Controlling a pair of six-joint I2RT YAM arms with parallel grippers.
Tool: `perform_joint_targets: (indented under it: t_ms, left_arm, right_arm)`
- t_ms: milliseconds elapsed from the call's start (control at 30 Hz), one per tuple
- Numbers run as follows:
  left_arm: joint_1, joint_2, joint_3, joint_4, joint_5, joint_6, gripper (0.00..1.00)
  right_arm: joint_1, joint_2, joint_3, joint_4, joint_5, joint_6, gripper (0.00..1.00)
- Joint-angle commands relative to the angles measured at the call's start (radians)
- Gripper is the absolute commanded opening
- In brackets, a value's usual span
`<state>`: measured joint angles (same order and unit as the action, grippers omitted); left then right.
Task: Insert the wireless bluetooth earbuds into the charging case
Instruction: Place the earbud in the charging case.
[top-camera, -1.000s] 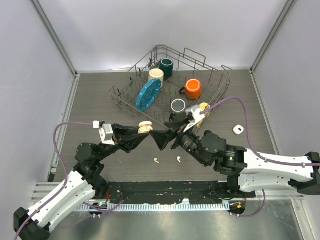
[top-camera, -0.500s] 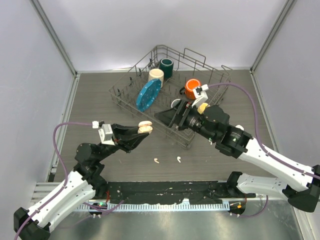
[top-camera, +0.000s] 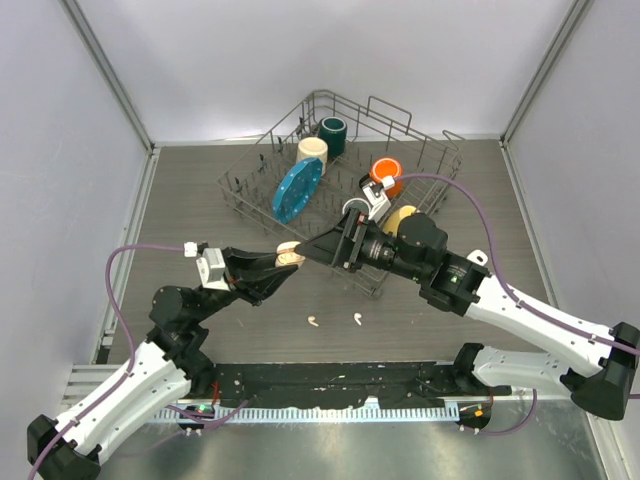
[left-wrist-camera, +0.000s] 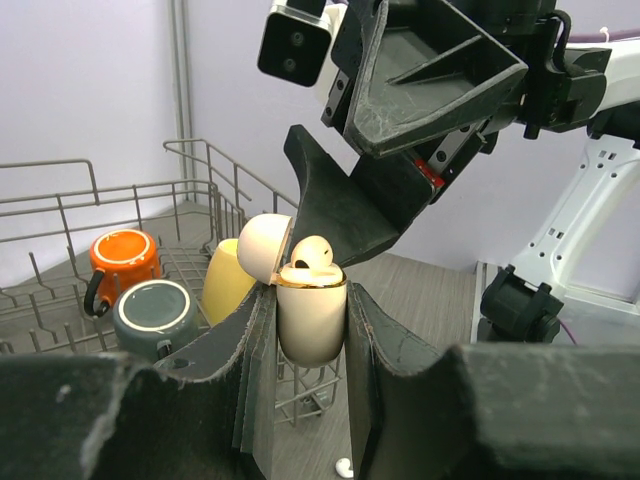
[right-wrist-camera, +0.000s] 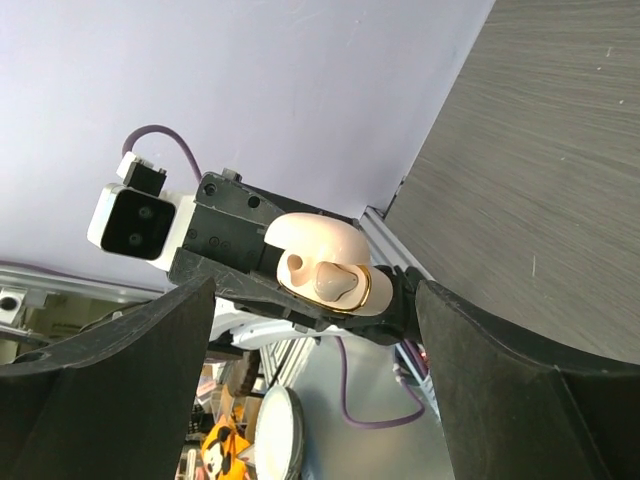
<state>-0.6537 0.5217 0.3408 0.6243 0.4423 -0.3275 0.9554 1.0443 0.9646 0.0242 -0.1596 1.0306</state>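
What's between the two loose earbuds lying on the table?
Nothing: the top view shows bare table between the cream earbud and the white earbud.

earbuds (top-camera: 313, 321) 3 (2 loose, 1 in case) | charging case (left-wrist-camera: 310, 315) 1 | mugs (top-camera: 333, 132) 5 | plate (top-camera: 296, 190) 1 | dish rack (top-camera: 441, 160) 1 | robot arms (top-camera: 150, 372) 2

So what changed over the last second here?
The right gripper swung up toward the dish rack, then came back left and now hangs open at the charging case, by its open top. The left gripper kept its grip on the case in the same spot; the two loose earbuds on the table have not moved.
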Motion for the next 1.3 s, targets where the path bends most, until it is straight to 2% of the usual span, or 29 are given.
perform_joint_targets:
  t_ms: [0,800,1133,1267]
  left_arm:
    - [0.002,0.008,0.052,0.060,0.010,0.024,0.00]
    - [0.002,0.015,0.055,0.058,0.019,0.030,0.00]
    - [0.002,0.017,0.049,0.051,0.026,0.025,0.00]
    - [0.002,0.021,0.044,0.048,0.022,0.019,0.01]
  right_arm:
    - [-0.004,0.025,0.006,0.066,-0.060,0.036,0.87]
    - [-0.006,0.115,-0.069,0.275,-0.166,0.166,0.68]
    - [-0.006,0.132,-0.081,0.347,-0.195,0.200,0.40]
    - [-0.006,0.126,-0.087,0.359,-0.196,0.200,0.33]
